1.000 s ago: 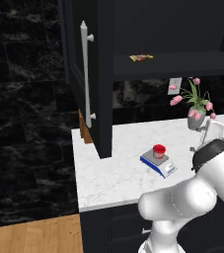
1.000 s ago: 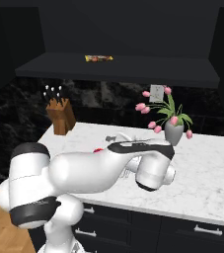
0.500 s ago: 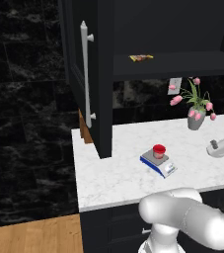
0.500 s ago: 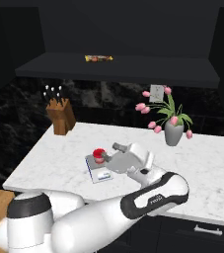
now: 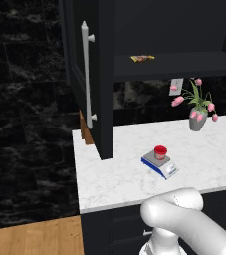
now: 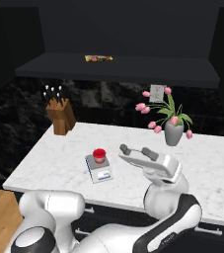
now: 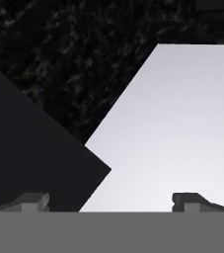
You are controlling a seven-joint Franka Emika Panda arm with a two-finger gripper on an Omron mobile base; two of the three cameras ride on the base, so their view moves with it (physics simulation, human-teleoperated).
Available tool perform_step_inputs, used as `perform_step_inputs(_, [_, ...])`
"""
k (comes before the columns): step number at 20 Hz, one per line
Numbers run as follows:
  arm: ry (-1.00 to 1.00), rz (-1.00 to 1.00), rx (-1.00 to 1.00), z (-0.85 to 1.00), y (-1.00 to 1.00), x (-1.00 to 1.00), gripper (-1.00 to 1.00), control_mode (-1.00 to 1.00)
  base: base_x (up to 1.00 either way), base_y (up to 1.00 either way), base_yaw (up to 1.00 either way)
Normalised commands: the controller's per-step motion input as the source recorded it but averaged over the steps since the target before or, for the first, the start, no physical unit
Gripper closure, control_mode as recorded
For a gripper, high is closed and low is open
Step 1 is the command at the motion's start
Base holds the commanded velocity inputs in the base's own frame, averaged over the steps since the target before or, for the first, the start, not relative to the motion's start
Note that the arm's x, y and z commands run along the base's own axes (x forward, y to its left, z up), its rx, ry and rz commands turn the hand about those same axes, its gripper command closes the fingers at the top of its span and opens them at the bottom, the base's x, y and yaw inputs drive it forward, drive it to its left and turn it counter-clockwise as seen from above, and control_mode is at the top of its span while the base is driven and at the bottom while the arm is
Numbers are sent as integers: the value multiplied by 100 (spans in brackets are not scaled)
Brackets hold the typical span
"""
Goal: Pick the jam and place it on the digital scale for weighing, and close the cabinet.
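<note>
the jam (image 6: 99, 154) sits on the digital scale (image 6: 98, 169), while the hand (image 6: 129, 150) hovers beside it, spread wide and empty.

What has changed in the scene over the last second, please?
The arm swung lower and rightward; the gripper, open and empty, drew back right of the digital scale. The jam stayed on the scale, and the cabinet door stayed open.
</note>
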Motion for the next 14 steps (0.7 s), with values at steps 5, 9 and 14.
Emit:
perform_step_inputs(5, [27,-12,25,27,-71,-43,-100,-100,0,0,0])
perform_step_inputs(9, [46,-13,16,2,-45,0,-100,-100,0,0,0])
perform_step_inputs(14, [34,-11,3,-1,-6,0,-100,-100,0,0,0])
